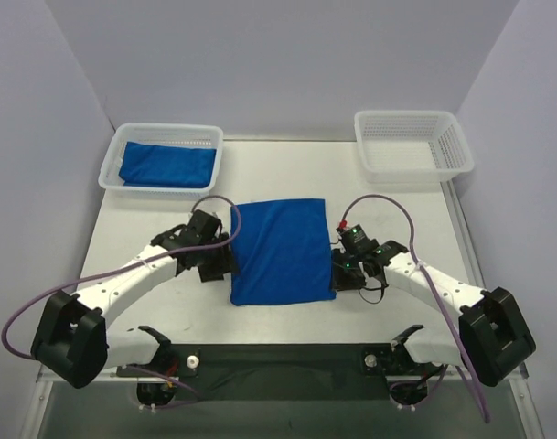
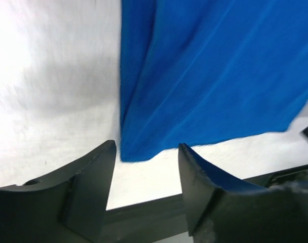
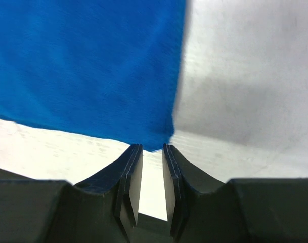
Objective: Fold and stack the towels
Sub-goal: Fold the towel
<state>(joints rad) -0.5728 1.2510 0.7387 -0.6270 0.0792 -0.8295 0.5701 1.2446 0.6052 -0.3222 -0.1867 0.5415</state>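
Observation:
One blue towel (image 1: 283, 251) lies spread flat in the middle of the table. A second towel (image 1: 166, 166) rests folded inside the back-left basket. My left gripper (image 1: 227, 260) sits at the flat towel's left edge, open. In the left wrist view the towel's near corner (image 2: 138, 152) lies just beyond the left gripper (image 2: 147, 148), with nothing between the fingers. My right gripper (image 1: 340, 271) sits at the towel's right edge. In the right wrist view the right gripper (image 3: 152, 148) stands narrowly open, bare table showing in the gap, the towel's corner (image 3: 154, 139) just ahead of its tips.
A white mesh basket (image 1: 168, 130) stands at the back left with a towel in it. Another white mesh basket (image 1: 411, 116) stands at the back right, nothing visible inside. The table's dark front rail (image 2: 143, 210) runs close by the arm bases.

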